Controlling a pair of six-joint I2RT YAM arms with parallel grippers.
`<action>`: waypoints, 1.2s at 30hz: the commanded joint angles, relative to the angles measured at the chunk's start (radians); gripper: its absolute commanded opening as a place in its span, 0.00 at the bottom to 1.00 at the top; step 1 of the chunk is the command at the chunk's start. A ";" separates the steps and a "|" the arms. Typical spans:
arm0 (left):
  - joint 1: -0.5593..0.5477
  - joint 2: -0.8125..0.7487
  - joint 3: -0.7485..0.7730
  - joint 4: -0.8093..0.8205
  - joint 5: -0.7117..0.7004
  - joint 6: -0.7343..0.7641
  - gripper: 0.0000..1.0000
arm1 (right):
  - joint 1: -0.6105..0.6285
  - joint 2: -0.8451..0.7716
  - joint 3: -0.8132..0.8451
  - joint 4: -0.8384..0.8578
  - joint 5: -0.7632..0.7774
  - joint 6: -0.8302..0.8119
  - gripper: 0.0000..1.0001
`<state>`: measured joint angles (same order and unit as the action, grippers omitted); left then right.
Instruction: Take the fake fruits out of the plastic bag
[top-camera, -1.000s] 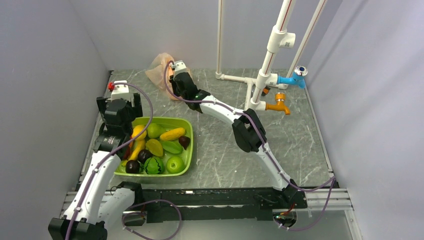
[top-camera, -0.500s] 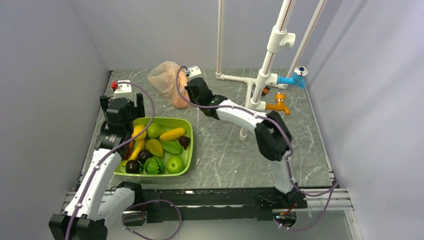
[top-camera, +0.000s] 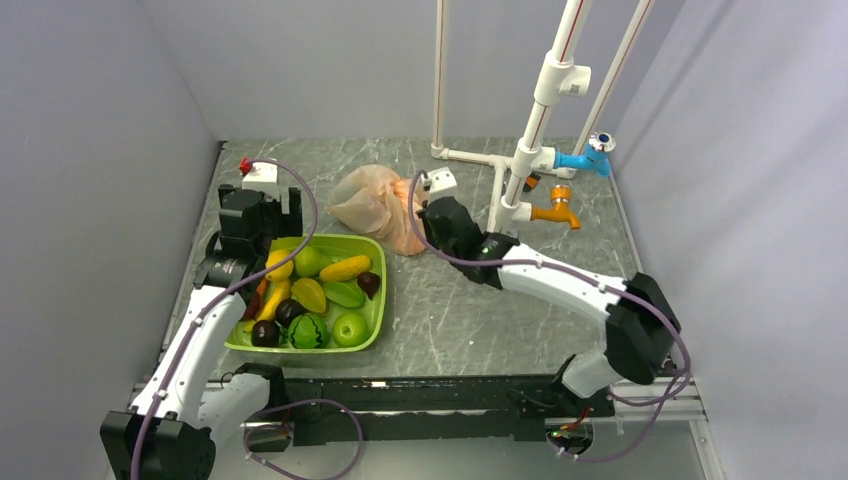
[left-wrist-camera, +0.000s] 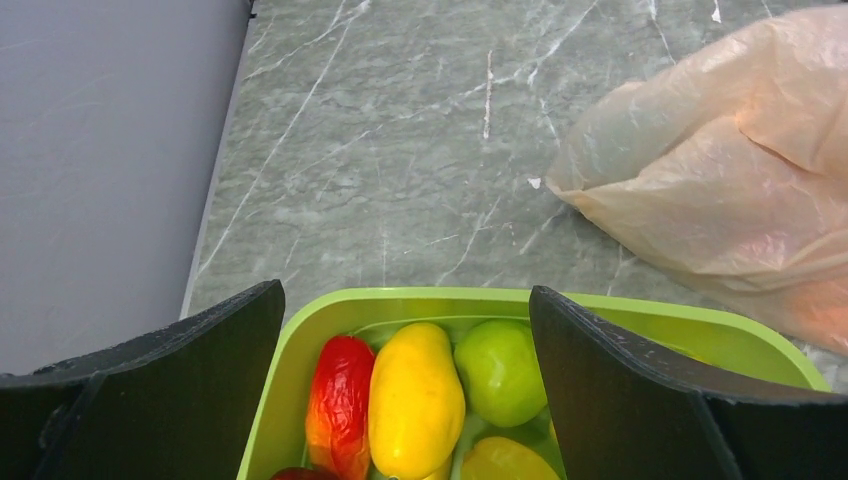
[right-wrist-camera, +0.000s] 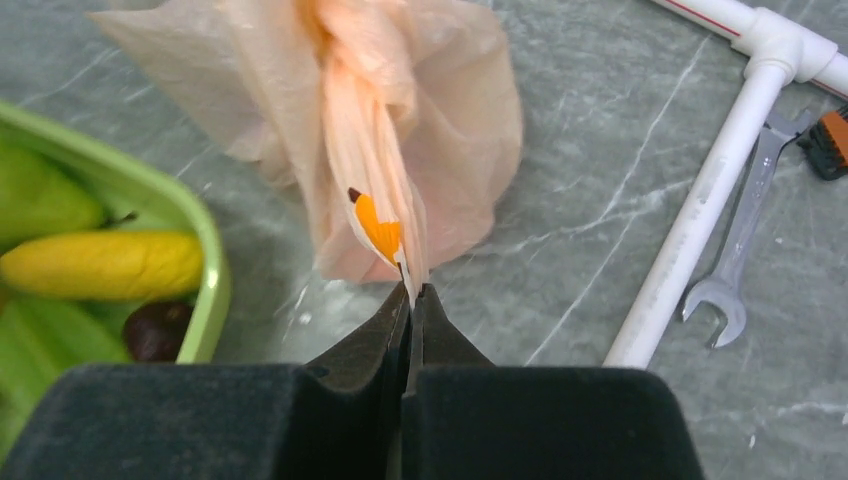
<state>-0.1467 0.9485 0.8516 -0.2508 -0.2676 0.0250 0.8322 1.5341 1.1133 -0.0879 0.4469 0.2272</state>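
The peach-orange plastic bag (top-camera: 372, 205) lies crumpled on the table just beyond the green tub's far right corner; it also shows in the left wrist view (left-wrist-camera: 740, 190). My right gripper (top-camera: 420, 225) is shut on the bag's gathered edge (right-wrist-camera: 375, 190), its fingertips (right-wrist-camera: 400, 310) pinching the thin film beside an orange printed mark. The fake fruits show in the tub; the bag hides whatever is in it. My left gripper (top-camera: 258, 212) is open and empty above the tub's far left end (left-wrist-camera: 405, 295).
The green tub (top-camera: 380, 300) holds several fruits: yellow ones, a watermelon (top-camera: 308, 331), a green apple (top-camera: 350, 328), dark plums. A white pipe frame (top-camera: 520, 160) with blue and orange taps stands at the back right. A wrench (right-wrist-camera: 735, 255) lies beside a pipe.
My right gripper has pulled the bag from the far left corner towards the middle, next to the tub. My left gripper has shifted slightly right and away.
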 joint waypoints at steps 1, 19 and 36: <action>-0.004 -0.008 0.044 0.011 0.054 0.003 0.99 | 0.120 -0.165 -0.072 -0.029 0.134 -0.004 0.00; -0.075 0.034 0.067 -0.027 0.231 0.019 0.99 | 0.346 -0.623 -0.376 -0.318 -0.122 0.250 0.00; -0.617 0.037 -0.149 0.397 0.401 -0.507 0.99 | 0.513 -0.899 -0.714 -0.088 -0.295 0.383 0.00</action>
<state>-0.6083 0.9783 0.7773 -0.1207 0.1555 -0.2592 1.3346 0.6815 0.4545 -0.3260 0.1825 0.5785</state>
